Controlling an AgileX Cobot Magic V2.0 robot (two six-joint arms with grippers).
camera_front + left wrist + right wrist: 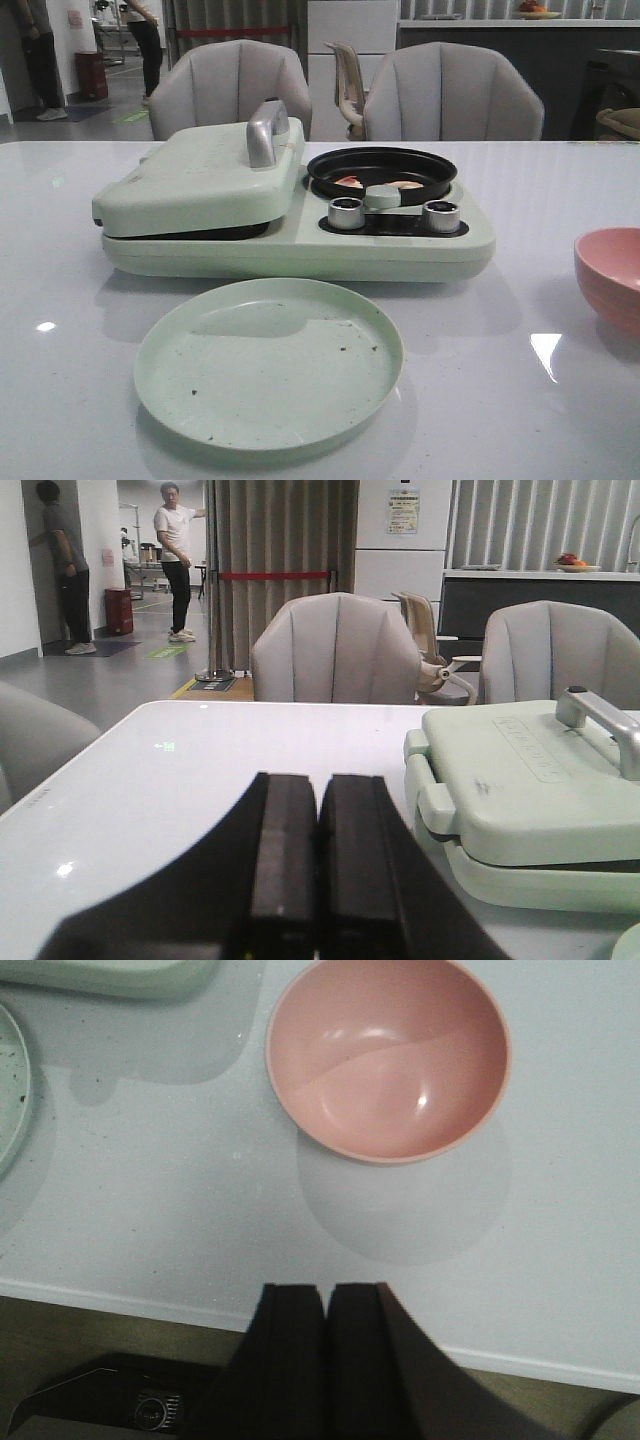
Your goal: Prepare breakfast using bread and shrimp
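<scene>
Two small pinkish-orange shrimp (350, 182) lie in the black round pan (380, 160) on the right half of a pale green breakfast maker (300, 245). Its left half is covered by a closed lid (200, 175) with a silver handle (266, 130). No bread shows in any view. My left gripper (320, 780) is shut with nothing in it, well above the table to the left of the lid (530, 780). My right gripper (327, 1288) is shut and empty above the table's near edge, short of the pink bowl (388, 1055). Neither gripper appears in the front view.
An empty pale green plate (268, 362) with dark crumbs sits in front of the breakfast maker. The empty pink bowl (612, 275) stands at the right edge. Two silver knobs (346, 212) face forward below the pan. Grey chairs (230, 85) stand behind the table.
</scene>
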